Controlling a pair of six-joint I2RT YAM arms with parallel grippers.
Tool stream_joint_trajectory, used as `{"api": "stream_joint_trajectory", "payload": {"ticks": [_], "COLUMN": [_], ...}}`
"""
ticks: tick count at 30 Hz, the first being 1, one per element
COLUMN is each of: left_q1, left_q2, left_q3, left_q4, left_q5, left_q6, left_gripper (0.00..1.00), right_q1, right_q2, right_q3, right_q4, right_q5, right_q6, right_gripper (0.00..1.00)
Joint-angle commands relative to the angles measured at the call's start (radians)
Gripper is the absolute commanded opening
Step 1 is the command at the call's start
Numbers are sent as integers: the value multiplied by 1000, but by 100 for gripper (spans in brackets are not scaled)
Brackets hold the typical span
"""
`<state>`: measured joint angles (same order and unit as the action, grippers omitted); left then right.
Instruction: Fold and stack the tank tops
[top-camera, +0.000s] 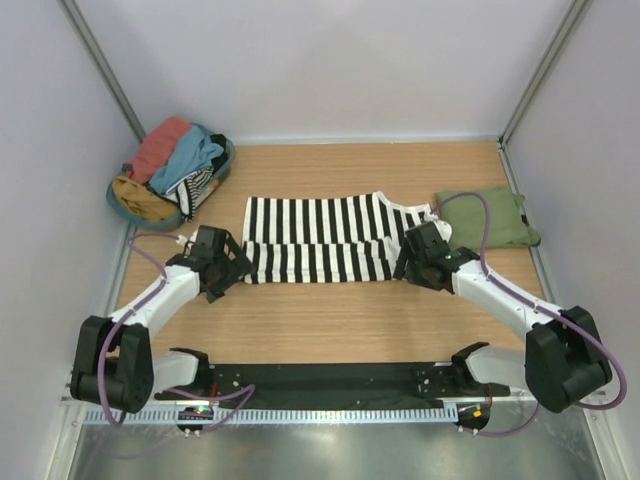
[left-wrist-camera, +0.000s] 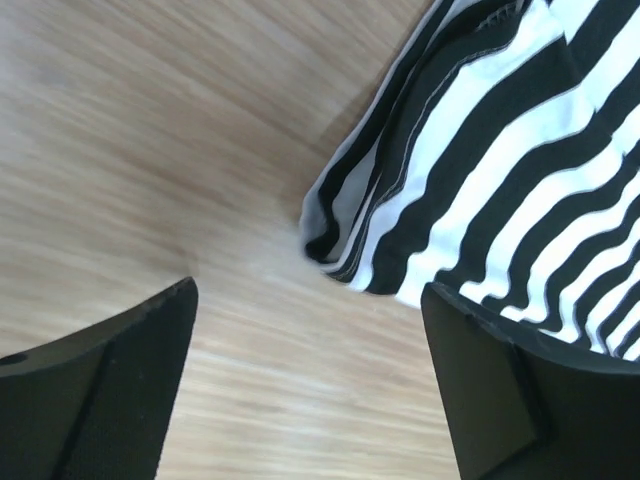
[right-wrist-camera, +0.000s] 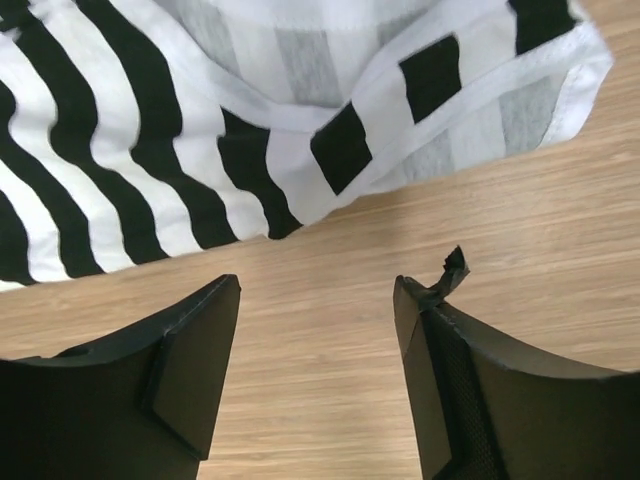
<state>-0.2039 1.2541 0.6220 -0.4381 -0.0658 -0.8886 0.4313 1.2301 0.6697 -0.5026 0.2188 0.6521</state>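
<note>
Pale walls on three sides, a wood-grain counter (top-camera: 330, 320) beneath. Mid-counter, flat: the striped tank top (top-camera: 325, 235), apparently doubled already along its near long edge, to judge by the layered hem in the left wrist view. Long axis straight across, left to right; hem end toward the left, white-bound straps and neckline toward the right. Off the strap end, near but apart, toward the far right corner: the olive tank top (top-camera: 490, 218), folded into a compact pad. At the hem corner, the left fingers (left-wrist-camera: 100, 390), spread wide, holding nothing, cloth just past them. At the strap corner, the right fingers (right-wrist-camera: 500, 390), likewise apart and empty, over bare wood just beside the edge. Far left, a basket (top-camera: 118, 200) heaped with a salmon-red garment (top-camera: 160, 145) and a light blue garment (top-camera: 190, 155), well apart from both tops.

Probably next: a lengthwise fold, near edge over the far one. For a clean one, pinch every layer at each corner, not the top ply alone. Lift low. Carry left and right corners together, keeping stripes parallel. Set down square, then smooth outward before moving the bundle onto the olive pad.
</note>
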Motion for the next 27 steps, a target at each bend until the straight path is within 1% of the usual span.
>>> {"api": "stream_joint_trajectory", "payload": {"ticks": [1,2,3,4,6,7,8,9,10,11,12,13,14,15,16,17,19,20,23,27], "left_q1": [-14,-15,-11,-9,0,1,3,3,3,4,4,4,4,6,4,4,4,4,4,4], "left_q2": [-65,-70,-64,-55,16,54,89,166,204,244,336,376,427,500,542,577,669,692,780,855], "left_q3": [57,85,102,122,200,235,313,352,384,465,508,551,634,672,712,787,856,910,987,1044], "left_q4": [-117,-110,-94,-77,-33,-22,-19,-7,11,10,9,9,-1,-4,-19,-39,-69,-86,-105,-114], "left_q5": [-152,-160,-163,-160,-132,-120,-106,-89,-65,-55,-48,-37,-34,-48,-58,-68,-106,-114,-144,-167], "left_q6": [8,28,65,89,128,161,172,183,210,212,212,226,229,232,238,253,272,292,318,352], "left_gripper": [99,100,100,100,100,99,100,100,97,95,95,92,91,91,91,90,89,89,88,86], "right_q1": [1,1,1,1,0,-3,-11,-20,-26,-46,-55,-62,-68,-68,-71,-77,-85,-89,-114,-134], "right_q2": [-14,5,59,86,152,210,236,262,319,348,383,441,478,511,590,627,695,739,807,883], "right_q3": [107,140,174,241,313,376,413,447,505,546,585,652,686,718,793,835,931,952,1008,1073], "right_q4": [22,21,19,21,21,30,30,35,48,44,32,36,42,44,36,18,-11,-11,13,33], "right_q5": [67,51,44,33,22,24,25,8,1,-4,-25,-27,-21,-10,-6,-1,7,2,-18,-53], "right_q6": [-47,-69,-86,-116,-147,-167,-186,-201,-219,-238,-250,-262,-273,-298,-310,-319,-347,-348,-365,-384], "right_gripper": [69,67,64,63,62,61,62,64,67,70,70,70,68,67,66,64,64,66,71,72]}}
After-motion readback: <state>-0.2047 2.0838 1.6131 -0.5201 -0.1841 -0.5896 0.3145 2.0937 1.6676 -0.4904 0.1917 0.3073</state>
